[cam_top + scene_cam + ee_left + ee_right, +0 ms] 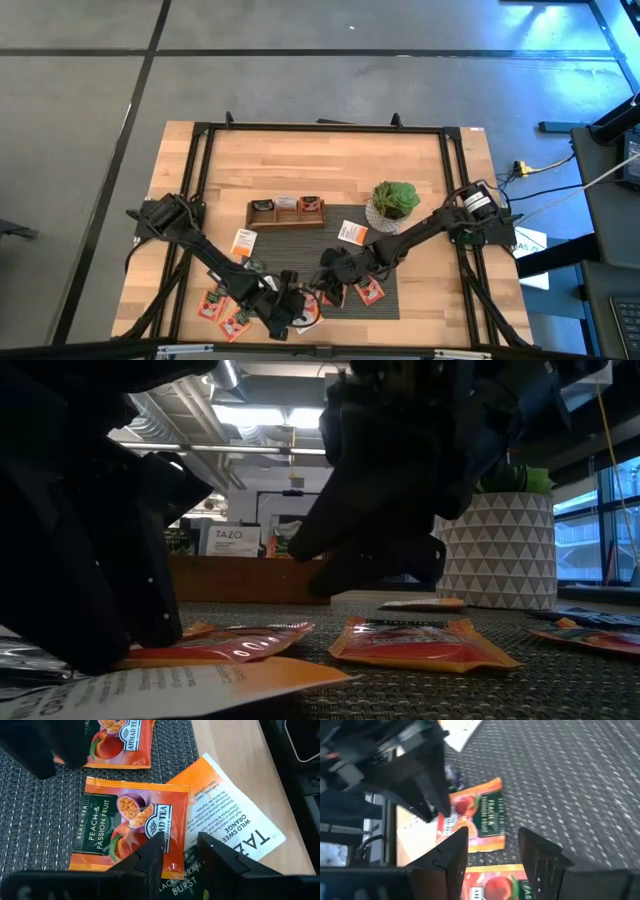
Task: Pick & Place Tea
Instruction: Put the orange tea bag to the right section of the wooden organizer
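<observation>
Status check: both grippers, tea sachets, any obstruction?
Left gripper open over an orange sachet. Right gripper open, empty, close by. Arms crowd each other.

The table (330,165) is pale wood in jointed strips with a smooth, satin face, framed by matt black metal rails (325,128). On it lies a dark grey woven placemat (35,825), coarse and ribbed, matt throughout. The Peach & Passion Fruit sachet (127,827) is glossy printed foil, slightly crinkled at its sealed edges; the same shine shows on the orange sachets (420,642) seen from table height. The Wild Sweet Orange sachet (232,822) looks like smooth matt paper. The long tray (286,212) is darker brown wood. The plant pot (500,550) has a matt white triangle-patterned surface. The left gripper's fingers (150,865) are dull black plastic.
</observation>
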Tool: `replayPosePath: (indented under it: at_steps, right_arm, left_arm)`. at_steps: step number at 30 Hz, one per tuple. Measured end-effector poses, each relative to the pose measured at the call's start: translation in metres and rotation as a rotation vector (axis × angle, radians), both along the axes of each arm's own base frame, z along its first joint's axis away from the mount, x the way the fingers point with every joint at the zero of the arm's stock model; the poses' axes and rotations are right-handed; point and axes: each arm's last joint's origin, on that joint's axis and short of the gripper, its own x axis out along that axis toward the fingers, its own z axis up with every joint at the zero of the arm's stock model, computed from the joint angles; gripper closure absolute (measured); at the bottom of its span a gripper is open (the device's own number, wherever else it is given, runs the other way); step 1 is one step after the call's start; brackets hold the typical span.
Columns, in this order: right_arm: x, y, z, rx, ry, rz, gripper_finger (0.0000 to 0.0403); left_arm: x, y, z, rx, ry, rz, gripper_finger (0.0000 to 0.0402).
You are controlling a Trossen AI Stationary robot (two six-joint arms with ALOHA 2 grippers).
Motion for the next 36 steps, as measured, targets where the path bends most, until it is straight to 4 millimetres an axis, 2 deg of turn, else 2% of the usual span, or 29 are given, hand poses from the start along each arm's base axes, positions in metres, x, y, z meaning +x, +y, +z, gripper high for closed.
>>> replayPosePath:
  at_steps: [21,27,31,36]
  right_arm:
    - [0.002,0.0,-0.018,0.054,0.058,-0.039,0.0228]
    - [0.003,-0.001,-0.017,0.058,0.053,-0.042,0.0229]
    - [0.003,-0.004,-0.018,0.075,0.063,-0.027,0.0246]
    - [0.004,-0.005,-0.018,0.075,0.069,-0.027,0.0285]
  left_arm:
    - [0.001,0.003,-0.002,0.062,-0.045,0.057,0.0286]
    - [0.002,0.004,-0.002,0.061,-0.048,0.062,0.0286]
    - [0.003,0.004,-0.002,0.061,-0.052,0.064,0.0286]
    - [0.003,0.005,-0.002,0.075,-0.064,0.082,0.0286]
